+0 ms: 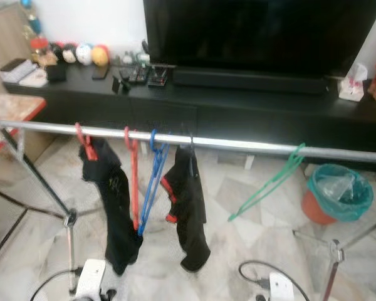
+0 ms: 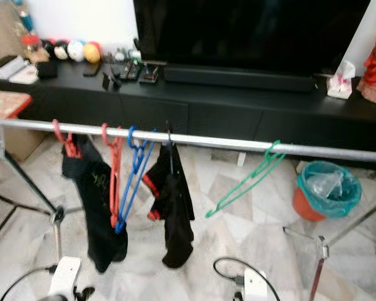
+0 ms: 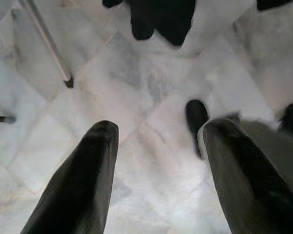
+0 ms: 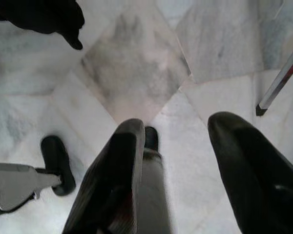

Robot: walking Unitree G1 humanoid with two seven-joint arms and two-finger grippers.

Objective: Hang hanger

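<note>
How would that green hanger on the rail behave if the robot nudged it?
The green hanger looks thin and empty, so it is probably light. It hangs tilted from the rail by its hook alone, so a push would likely make it swing or slide along the smooth metal.

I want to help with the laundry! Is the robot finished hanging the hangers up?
It looks finished. The green hanger hangs on the rail, tilted and apart from the red and blue hangers and the black clothes. Both grippers point at the floor, jaws open, holding nothing.
</note>
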